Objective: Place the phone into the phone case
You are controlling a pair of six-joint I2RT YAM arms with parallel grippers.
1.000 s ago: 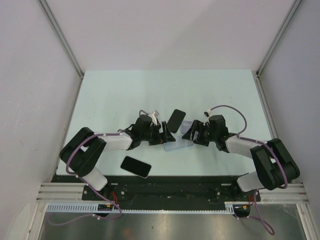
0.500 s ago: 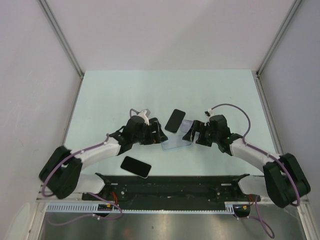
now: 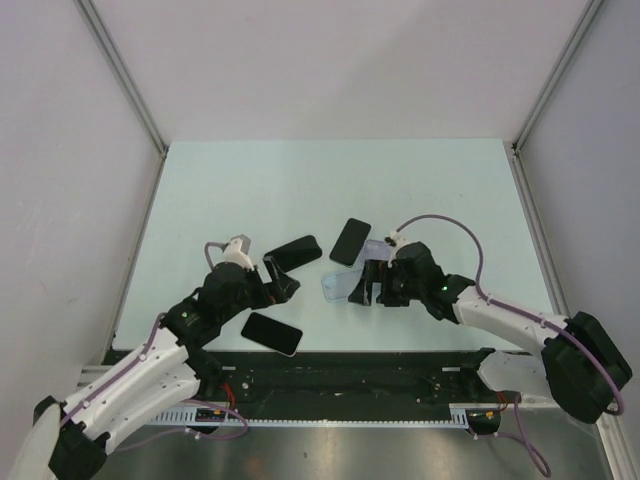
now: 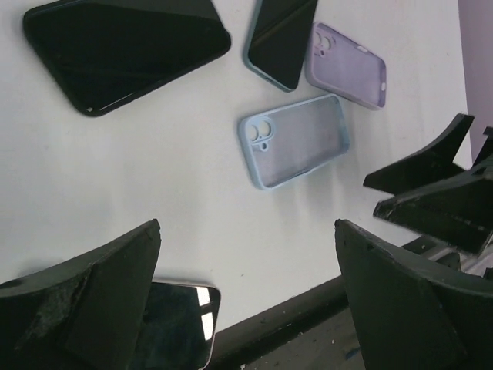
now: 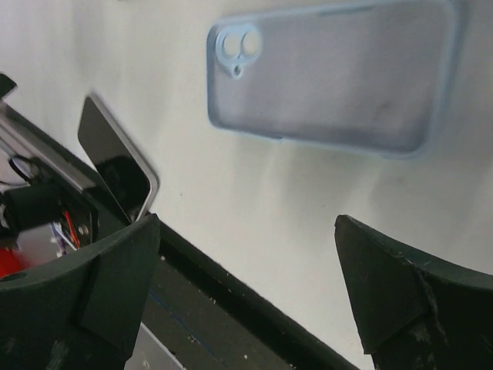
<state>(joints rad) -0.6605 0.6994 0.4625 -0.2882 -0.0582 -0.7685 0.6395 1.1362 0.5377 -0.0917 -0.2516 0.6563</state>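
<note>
Three dark phones lie on the table: one at centre left [image 3: 293,250] [image 4: 127,50], a teal-edged one to its right, and a silver-edged one near the front edge [image 3: 272,333] [image 4: 173,324] [image 5: 115,166]. The light blue case [image 3: 338,285] [image 4: 293,139] [image 5: 331,85] lies open side up. A purple case [image 4: 347,65] lies beside it. My left gripper [image 3: 278,278] [image 4: 246,227] is open and empty, between the centre-left phone and the front phone. My right gripper [image 3: 362,283] [image 5: 246,220] is open and empty, above the blue case's right part.
The black mounting rail [image 3: 350,365] runs along the table's near edge, close under both grippers. Grey walls and metal frame posts [image 3: 130,90] enclose the table on three sides.
My left arm has drawn back to the left and nearer, uncovering the centre-left phone. My right gripper has moved nearer over the blue case.
</note>
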